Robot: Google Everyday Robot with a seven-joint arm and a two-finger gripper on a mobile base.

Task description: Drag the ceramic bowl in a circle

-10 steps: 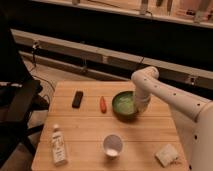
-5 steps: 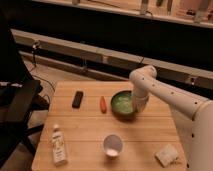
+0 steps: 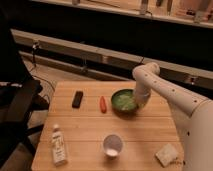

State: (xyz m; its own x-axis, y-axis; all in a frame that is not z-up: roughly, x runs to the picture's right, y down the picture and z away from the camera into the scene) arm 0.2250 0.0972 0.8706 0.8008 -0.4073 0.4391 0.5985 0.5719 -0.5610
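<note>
Gripper [image 3: 138, 101] is down at the 3 o'clock rim of the ceramic bowl [image 3: 121, 100], at the end of the white arm [image 3: 165, 90] that reaches in from the right. Whether it grips the rim cannot be told. From the middle of the wooden table [image 3: 90, 127], the bowl stands at about 1 o'clock.

Surroundings, read from the bowl:
- red oblong item [image 3: 103, 104] at 9 o'clock, just beside the rim and closest to it.
- black flat block [image 3: 77, 99] further out at 9 o'clock, well apart.
- clear cup [image 3: 112, 145] at 6 o'clock, near the front edge.
- white bottle [image 3: 58, 145] at 8 o'clock, lying flat; its label shows marks, none readable.
- pale block [image 3: 166, 155] at 5 o'clock, in the front corner.

No brand or writing can be made out anywhere.
</note>
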